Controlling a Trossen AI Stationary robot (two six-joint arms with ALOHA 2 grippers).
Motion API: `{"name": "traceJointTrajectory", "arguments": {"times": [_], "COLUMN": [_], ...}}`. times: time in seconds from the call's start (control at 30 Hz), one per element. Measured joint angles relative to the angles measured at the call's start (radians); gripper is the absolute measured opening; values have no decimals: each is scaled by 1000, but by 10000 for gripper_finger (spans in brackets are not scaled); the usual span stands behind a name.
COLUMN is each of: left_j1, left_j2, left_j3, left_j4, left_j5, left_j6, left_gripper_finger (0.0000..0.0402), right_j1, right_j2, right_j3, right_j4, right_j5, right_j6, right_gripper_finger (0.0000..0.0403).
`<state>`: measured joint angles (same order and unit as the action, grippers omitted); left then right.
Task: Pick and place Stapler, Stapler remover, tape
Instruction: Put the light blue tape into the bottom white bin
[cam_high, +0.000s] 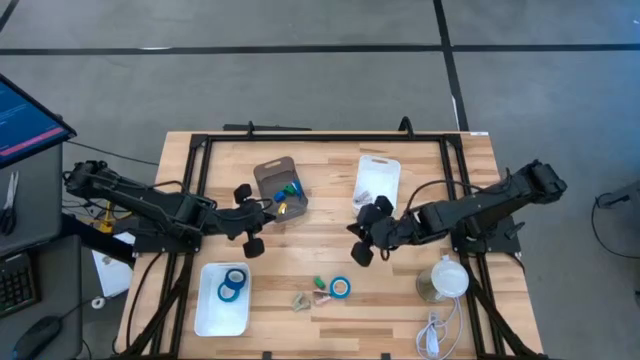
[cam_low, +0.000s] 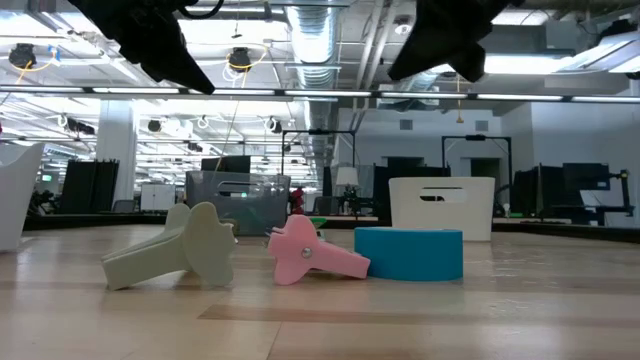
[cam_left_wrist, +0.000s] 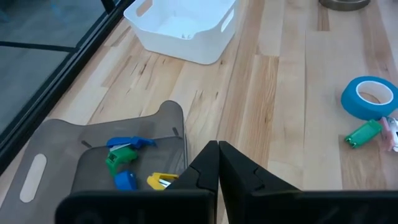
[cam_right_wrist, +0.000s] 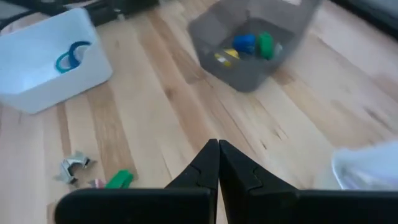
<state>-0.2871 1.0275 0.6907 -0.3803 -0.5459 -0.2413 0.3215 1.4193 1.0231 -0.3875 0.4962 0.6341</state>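
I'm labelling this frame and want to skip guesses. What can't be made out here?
- High view: items in the grey bin are too small to identify.
- Low view: arms cut off by the top edge; the tape hides what lies behind it.
- Right wrist view: white bin blurred, cut by the edge.

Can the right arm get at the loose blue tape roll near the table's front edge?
Probably yes. The tape roll lies flat in the open, just in front of the right gripper, with a green stapler and pink and pale grey stapler removers beside it.
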Motion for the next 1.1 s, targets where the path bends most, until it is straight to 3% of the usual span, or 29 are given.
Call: {"name": "traceJointTrajectory", "arguments": {"times": [0.27,0.5,0.67,0.9,1.1], "left_j1": [0,0,0,0,0], "left_j2": [0,0,0,0,0], "left_j3": [0,0,0,0,0], "left_j4": [7,16,17,25,38], "left_j5": [0,0,0,0,0], "left_j6": [0,-2,-1,-2,-2], "left_gripper_finger": [2,2,2,2,2], "right_j1": [-17,9,48,63,62], "right_j2": [8,9,13,208,368], "right_j3": [39,38,38,136,287], "right_j4": [-209,-211,-211,-233,-401], "right_j5": [-87,-181,-182,-209,-237], "right_j6": [312,464,530,545,532], "right_gripper_finger": [0,0,0,0,0]}}
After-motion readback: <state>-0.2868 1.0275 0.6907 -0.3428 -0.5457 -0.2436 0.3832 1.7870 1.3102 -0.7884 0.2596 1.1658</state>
